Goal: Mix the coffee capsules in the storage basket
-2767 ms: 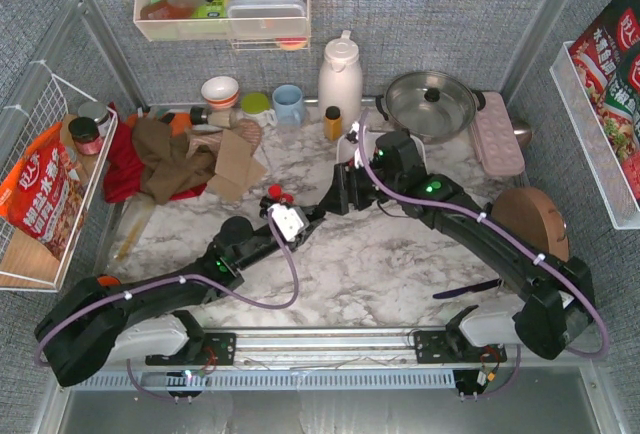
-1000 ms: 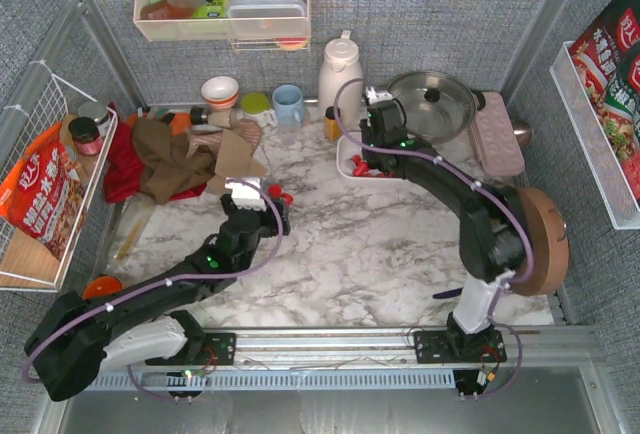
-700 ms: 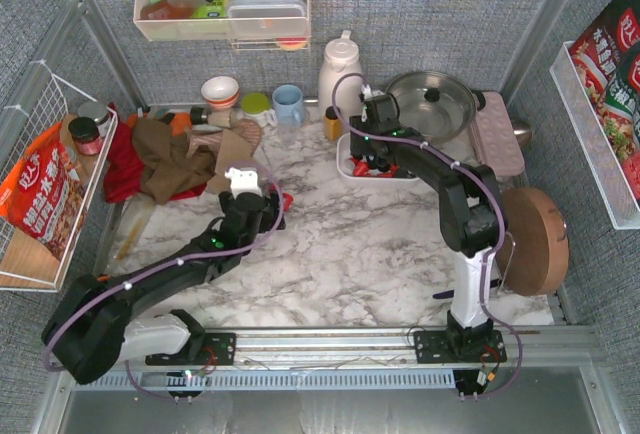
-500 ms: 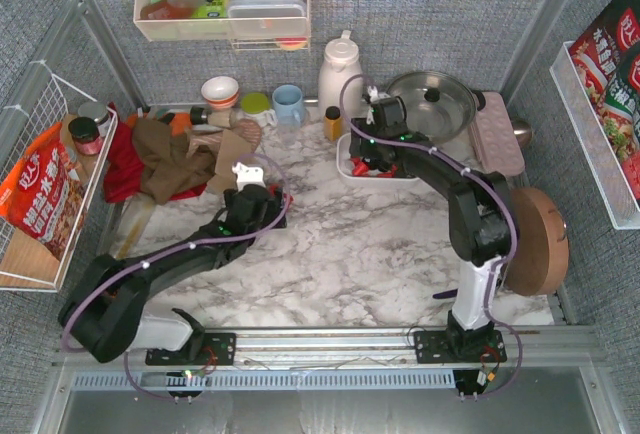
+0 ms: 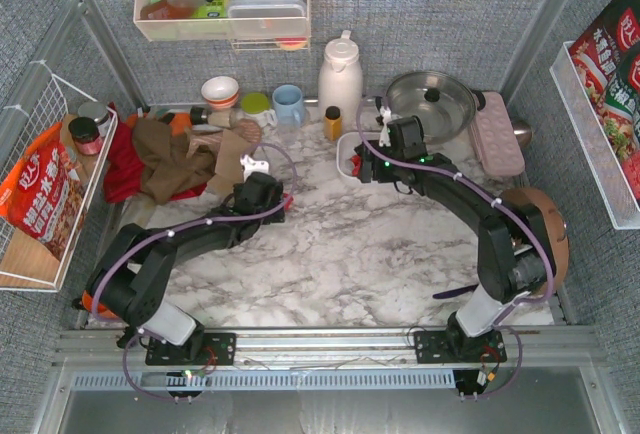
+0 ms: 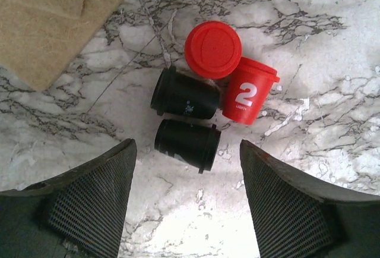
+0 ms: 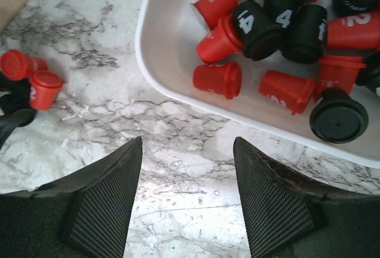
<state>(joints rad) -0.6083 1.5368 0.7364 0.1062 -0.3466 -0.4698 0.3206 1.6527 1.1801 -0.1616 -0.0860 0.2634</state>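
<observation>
The storage basket (image 7: 178,85) is a white tray holding several red and black coffee capsules (image 7: 261,23); in the top view its rim (image 5: 346,154) shows left of my right arm. My right gripper (image 7: 188,142) (image 5: 372,166) is open and empty above the marble, just off the basket's rim. Two red capsules (image 6: 234,71) and two black ones (image 6: 187,144) lie loose on the marble. My left gripper (image 6: 187,146) (image 5: 270,197) is open, and the nearer black capsule shows between its fingertips. The loose capsules also show in the right wrist view (image 7: 32,82).
A tan cardboard piece (image 6: 47,8) (image 5: 235,159) lies beside the loose capsules. Along the back stand a white thermos (image 5: 340,74), a black-capped bottle (image 5: 333,122), cups (image 5: 288,104), a lidded pot (image 5: 432,102) and a pink tray (image 5: 497,134). Cloths (image 5: 160,159) lie at left.
My left arm has drawn back and down, bringing its gripper over the loose capsules. My right wrist has shifted a little right at the basket and its elbow has swung outward.
</observation>
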